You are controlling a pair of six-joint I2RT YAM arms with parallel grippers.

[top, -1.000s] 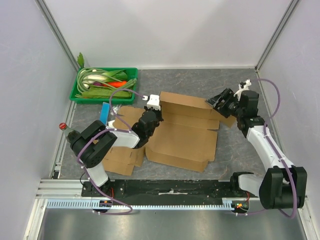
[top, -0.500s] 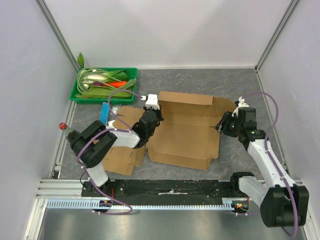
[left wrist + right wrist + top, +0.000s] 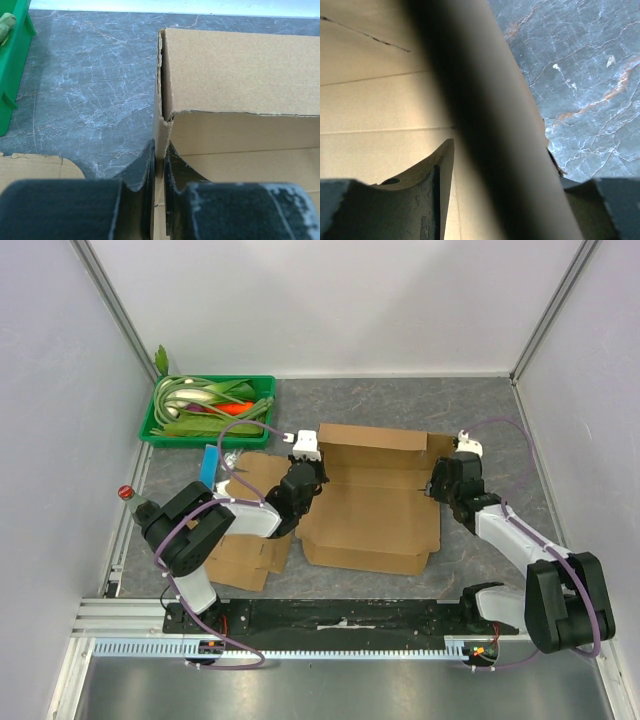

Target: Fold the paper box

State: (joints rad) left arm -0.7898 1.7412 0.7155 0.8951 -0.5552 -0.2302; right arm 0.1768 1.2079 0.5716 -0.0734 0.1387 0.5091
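Observation:
The brown paper box (image 3: pixel 370 510) lies open in the middle of the table with its back wall up. My left gripper (image 3: pixel 303 477) is at the box's left side. In the left wrist view it (image 3: pixel 159 165) is shut on the upright left wall (image 3: pixel 160 135), pinched between both fingers. My right gripper (image 3: pixel 440 480) is at the box's right wall. In the right wrist view its jaws (image 3: pixel 500 200) stand apart on either side of the raised cardboard wall (image 3: pixel 485 125), one finger (image 3: pixel 420 200) inside the box and one outside.
A green tray (image 3: pixel 160 425) of vegetables stands at the back left. Flat cardboard pieces (image 3: pixel 240 555) lie left of the box. A blue item (image 3: pixel 208 465) and a red-capped bottle (image 3: pixel 127 493) are by the left wall. Grey table (image 3: pixel 500 440) shows on the right.
My right arm has swung from the back right down and toward the front to the box's right wall, which now stands between its jaws. The left gripper has kept its hold.

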